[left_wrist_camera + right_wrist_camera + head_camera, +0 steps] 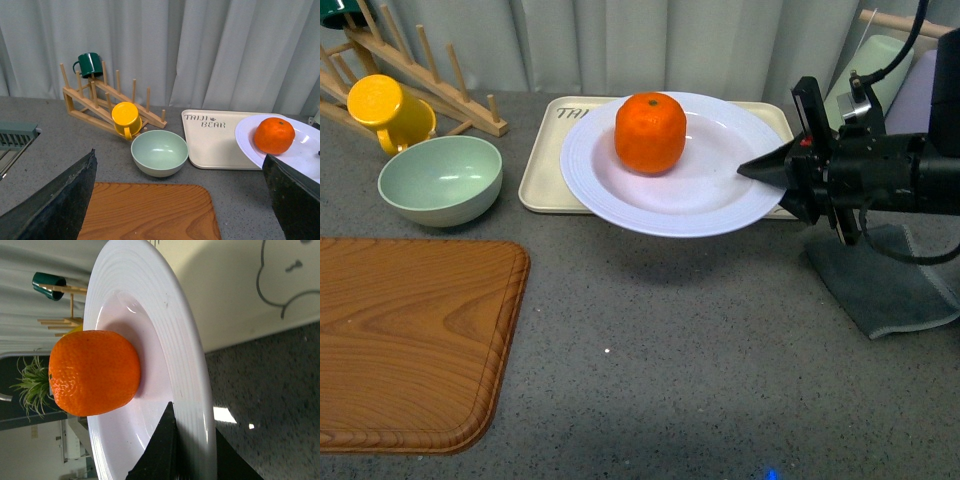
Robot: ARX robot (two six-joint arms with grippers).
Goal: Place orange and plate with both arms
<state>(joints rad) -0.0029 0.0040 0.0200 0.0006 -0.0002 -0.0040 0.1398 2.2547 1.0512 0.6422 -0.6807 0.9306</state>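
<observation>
The orange (650, 131) lies in the white plate (620, 190), left of its middle. My right gripper (752, 170) is shut on the plate's right rim and holds it above the grey table, partly over the beige tray. In the right wrist view one black finger (162, 440) lies inside the plate (190, 365) and the other under the rim, with the orange (92, 372) close by. My left gripper (180, 200) is open and empty above the wooden board; it does not show in the front view. The left wrist view shows the orange (274, 135) and the plate (247, 140) at the right.
A beige bear tray (545, 165) lies behind the plate. A pale green bowl (440, 180), a yellow mug (385, 110) and a wooden rack (420, 60) stand at the back left. A wooden cutting board (410, 340) lies at the front left. A grey cloth (890, 285) lies at the right.
</observation>
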